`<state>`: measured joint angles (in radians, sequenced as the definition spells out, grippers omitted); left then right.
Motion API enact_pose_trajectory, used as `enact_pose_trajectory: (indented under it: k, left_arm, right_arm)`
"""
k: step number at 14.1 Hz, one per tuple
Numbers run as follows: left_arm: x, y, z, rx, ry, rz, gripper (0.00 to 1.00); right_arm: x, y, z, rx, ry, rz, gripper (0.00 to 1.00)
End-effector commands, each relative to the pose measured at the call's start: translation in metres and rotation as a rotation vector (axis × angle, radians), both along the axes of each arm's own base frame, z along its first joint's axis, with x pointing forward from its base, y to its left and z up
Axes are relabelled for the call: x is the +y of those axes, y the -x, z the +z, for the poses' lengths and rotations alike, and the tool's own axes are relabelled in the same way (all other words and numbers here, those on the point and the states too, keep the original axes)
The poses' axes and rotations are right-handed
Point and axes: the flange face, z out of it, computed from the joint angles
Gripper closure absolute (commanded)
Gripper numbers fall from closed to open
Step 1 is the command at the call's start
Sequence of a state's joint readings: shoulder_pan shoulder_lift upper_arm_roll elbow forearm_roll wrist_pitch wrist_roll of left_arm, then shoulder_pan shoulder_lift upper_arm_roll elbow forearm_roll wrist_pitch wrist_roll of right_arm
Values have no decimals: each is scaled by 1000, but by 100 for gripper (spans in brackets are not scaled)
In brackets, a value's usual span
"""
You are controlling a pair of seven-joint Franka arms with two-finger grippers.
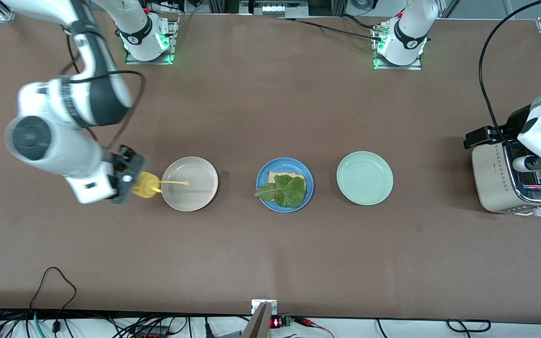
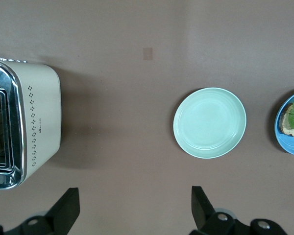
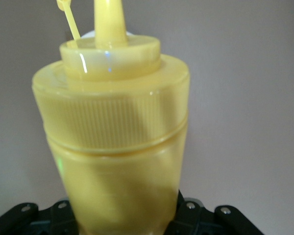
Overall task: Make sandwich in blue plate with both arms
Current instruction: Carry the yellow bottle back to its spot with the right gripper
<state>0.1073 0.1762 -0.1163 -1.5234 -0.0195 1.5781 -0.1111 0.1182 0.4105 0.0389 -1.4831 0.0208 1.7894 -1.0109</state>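
Plates, three, in one row across the table's middle: cream plate [image 1: 189, 183] toward the right arm's end, blue plate [image 1: 285, 184] central, green plate [image 1: 365, 178] toward the left arm's end.

Sandwich, unfinished: one bread slice [image 1: 285, 179] flat in the blue plate, one lettuce leaf [image 1: 287, 191] on it, its tip hanging over the rim toward the cream plate. No top slice on it.

Bottle [image 1: 146, 185], one, yellow, held by the right gripper [image 1: 128, 177] beside the cream plate; long axis lying level, nozzle pointing over that plate.

Toaster [image 1: 514, 180], one, at the left arm's end.

Left gripper [image 2: 132, 208], fingers wide apart and holding nothing, over the toaster.
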Motion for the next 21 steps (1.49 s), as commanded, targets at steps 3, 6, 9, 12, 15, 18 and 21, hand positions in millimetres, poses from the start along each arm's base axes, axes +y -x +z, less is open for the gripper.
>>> enact_pose_trajectory:
  k: [3,6,9,12,15,18,21]
  left_arm:
    - [2,-1,4,-10,4,-6,0]
    - [2,-1,3,-10,5,-6,0]
    - [4,-2,4,-13,4,-3,0]
    - [15,-2,5,-14,5,17,0]
    - [32,-7,2,-13,6,38,0]
    - [40,-6,0,-11,13,-5,0]
    - [51,-6,-1,-9,13,8,0]
  right_arm:
    - [-110,12,5,41,-222,66,100]
    - [-161,20,-14,28,-362,109,100]
    - [-194,32,-39,-5,-497,145,100]
    - [-230,40,-66,-70,-635,179,100]
    - [-260,50,-109,-154,-786,240,100]
    - [-290,63,-162,-203,-869,280,100]
    - [-313,75,-207,-261,-946,304,100]
